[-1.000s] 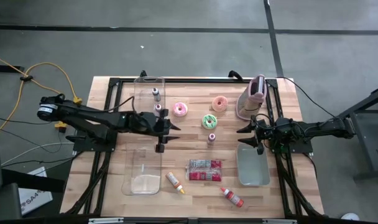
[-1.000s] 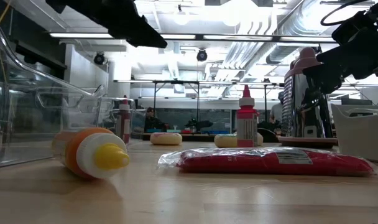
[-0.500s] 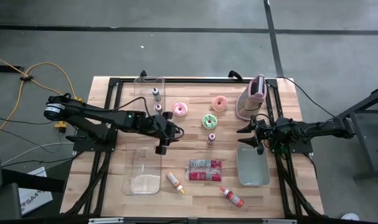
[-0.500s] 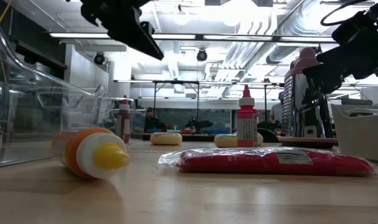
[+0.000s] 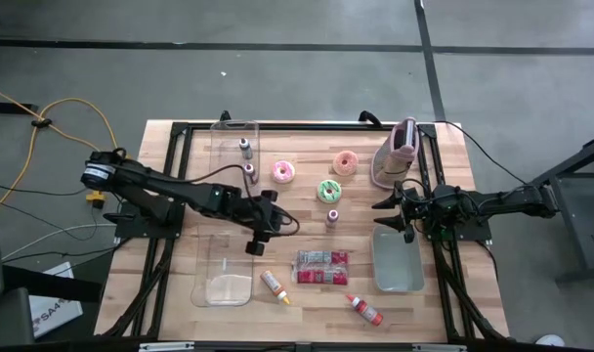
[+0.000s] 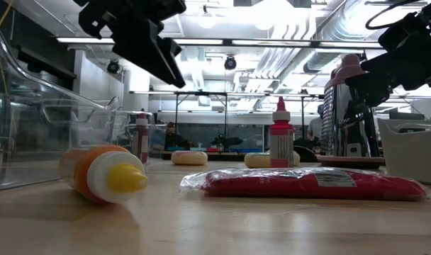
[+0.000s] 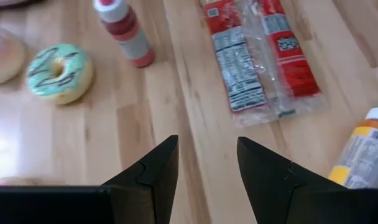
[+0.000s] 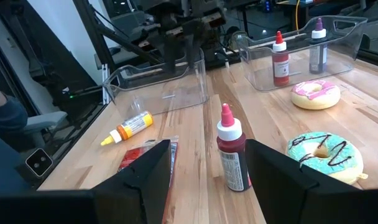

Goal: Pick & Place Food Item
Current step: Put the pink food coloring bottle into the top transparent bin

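My left gripper point(image 5: 275, 227) hangs open above the bare wood at mid-table, tipped downward, nothing between its fingers point(image 7: 207, 149). Ahead of it lie a red sealed packet point(image 7: 260, 56), a green-iced donut point(image 7: 57, 72), a small red bottle point(image 7: 125, 32) standing upright, and a yellow-capped bottle point(image 7: 362, 149) on its side. A pink donut point(image 5: 282, 172) and a peach donut point(image 5: 346, 161) lie flat farther back. My right gripper point(image 5: 379, 215) waits open at the right, level, over the far end of a grey bin point(image 5: 397, 262).
Two clear bins stand at the left: the far one point(image 5: 233, 142) holds two small bottles, the near one point(image 5: 227, 269) nothing. A red-capped bottle point(image 5: 363, 309) lies near the front edge. A pink-and-grey appliance point(image 5: 400, 156) stands at the far right.
My left gripper has gone toward the table's near edge and a little to the right, sinking somewhat and tipping its fingers downward. Its fingers have stayed open. No object has moved.
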Robot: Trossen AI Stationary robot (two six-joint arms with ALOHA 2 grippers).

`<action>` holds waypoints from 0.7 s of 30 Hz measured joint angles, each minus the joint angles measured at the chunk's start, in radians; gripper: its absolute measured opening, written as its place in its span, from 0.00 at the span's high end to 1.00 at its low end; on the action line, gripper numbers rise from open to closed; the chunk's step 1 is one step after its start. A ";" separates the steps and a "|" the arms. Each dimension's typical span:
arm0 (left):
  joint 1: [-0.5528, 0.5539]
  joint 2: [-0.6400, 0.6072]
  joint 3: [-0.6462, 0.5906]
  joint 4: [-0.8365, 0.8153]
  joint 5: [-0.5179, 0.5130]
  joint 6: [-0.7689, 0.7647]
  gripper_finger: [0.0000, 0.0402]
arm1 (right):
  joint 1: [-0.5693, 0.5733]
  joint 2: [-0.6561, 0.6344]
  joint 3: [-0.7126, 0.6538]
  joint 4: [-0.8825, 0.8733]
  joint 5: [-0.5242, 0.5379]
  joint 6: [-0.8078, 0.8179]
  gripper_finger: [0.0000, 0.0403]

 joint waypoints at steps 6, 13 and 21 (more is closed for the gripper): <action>0.003 0.018 0.017 -0.001 0.007 0.001 0.61 | 0.000 0.000 0.000 0.000 0.000 0.000 0.52; 0.001 0.018 0.017 0.000 0.007 -0.008 0.61 | 0.000 0.000 0.000 0.000 0.000 0.000 0.52; 0.001 0.018 0.017 0.002 0.007 -0.032 0.61 | 0.000 0.000 0.000 0.000 0.000 0.000 0.52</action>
